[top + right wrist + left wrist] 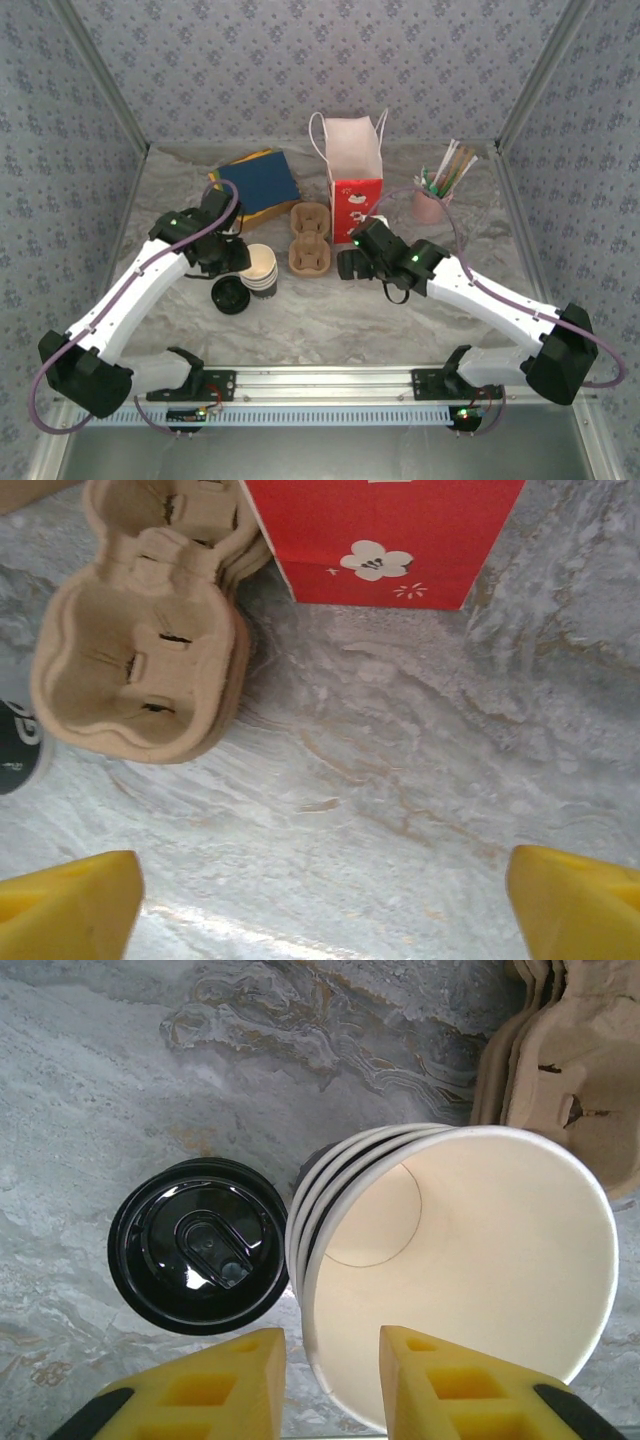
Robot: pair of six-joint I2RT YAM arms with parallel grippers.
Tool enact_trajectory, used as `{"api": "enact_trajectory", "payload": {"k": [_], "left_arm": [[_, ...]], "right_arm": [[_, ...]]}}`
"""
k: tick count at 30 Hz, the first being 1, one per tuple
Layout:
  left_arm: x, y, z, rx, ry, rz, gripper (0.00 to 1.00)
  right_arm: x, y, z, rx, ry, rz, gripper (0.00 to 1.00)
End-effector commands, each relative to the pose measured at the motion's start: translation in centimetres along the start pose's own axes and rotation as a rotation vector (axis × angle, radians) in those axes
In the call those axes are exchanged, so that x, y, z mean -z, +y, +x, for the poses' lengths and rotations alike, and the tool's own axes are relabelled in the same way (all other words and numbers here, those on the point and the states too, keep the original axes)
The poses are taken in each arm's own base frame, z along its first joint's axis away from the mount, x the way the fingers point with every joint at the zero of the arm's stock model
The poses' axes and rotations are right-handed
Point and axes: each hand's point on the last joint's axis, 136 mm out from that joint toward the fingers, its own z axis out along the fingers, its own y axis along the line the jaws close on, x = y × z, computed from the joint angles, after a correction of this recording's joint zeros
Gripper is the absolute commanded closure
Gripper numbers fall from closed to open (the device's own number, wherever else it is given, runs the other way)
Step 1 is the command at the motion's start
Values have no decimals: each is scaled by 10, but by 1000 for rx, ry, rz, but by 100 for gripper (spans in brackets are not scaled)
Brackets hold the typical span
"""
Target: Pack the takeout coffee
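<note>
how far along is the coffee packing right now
Nothing looks packed yet: the cardboard carrier sits empty and a black lid lies on the table beside the cup stack. In hand: the left jaws straddle the stack's rim, grip not confirmed; the right jaws hang open by the red bag. Left: separate a cup, lid it, pack it.

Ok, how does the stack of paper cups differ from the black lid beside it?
The stack of paper cups is cream inside, open-topped, several nested; the black lid is glossy and dark. The stack stands tall; the lid lies low and flat. Both are round, side by side on the marble table.
</note>
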Motion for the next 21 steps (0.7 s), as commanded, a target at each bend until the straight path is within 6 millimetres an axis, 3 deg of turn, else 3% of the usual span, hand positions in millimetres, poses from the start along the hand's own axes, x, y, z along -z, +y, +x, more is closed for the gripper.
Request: {"api": "enact_trajectory", "payload": {"k": [1, 8, 21], "left_arm": [[-5, 1, 5, -2, 28, -12, 71], [-13, 0, 6, -9, 45, -21, 78], [1, -4, 0, -4, 28, -5, 93]], "right_arm": [[9, 12, -7, 14, -17, -37, 0], [19, 34, -12, 43, -42, -129, 0], [17, 31, -13, 46, -54, -97, 0]]}}
